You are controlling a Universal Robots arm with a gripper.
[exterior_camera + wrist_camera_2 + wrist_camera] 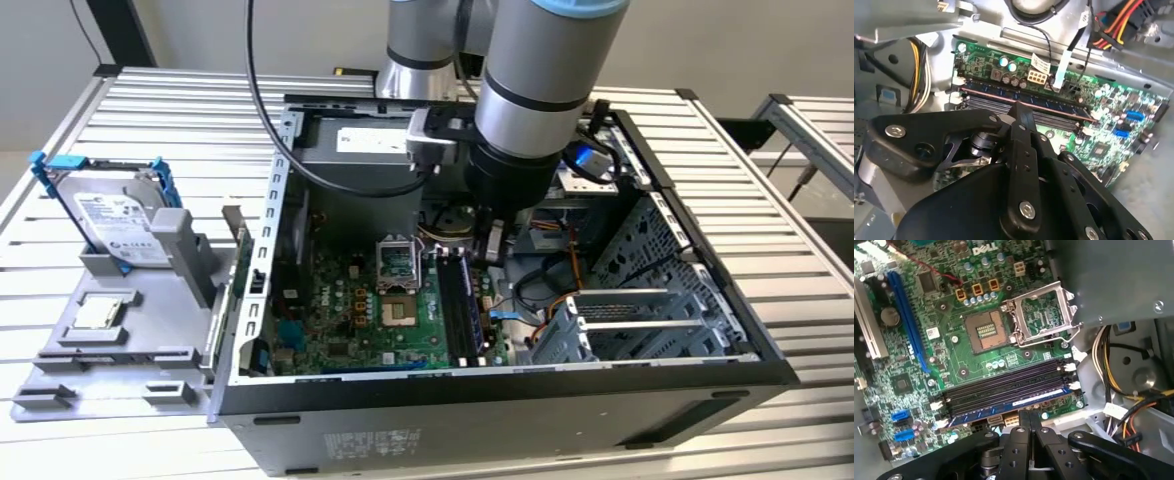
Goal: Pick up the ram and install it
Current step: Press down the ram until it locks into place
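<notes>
Ram [1014,405] seated in motherboard [954,365] slot beneath gripper [1029,422]
The fingers are seen pressed together, holding nothing, just above the installed stick inside the computer case [694,370].

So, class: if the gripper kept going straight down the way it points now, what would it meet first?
Most likely the ram, lying in the outermost of the memory slots on the motherboard. In both wrist views the gripper, fingers together, sits right by that stick; whether it touches it cannot be told.
</notes>
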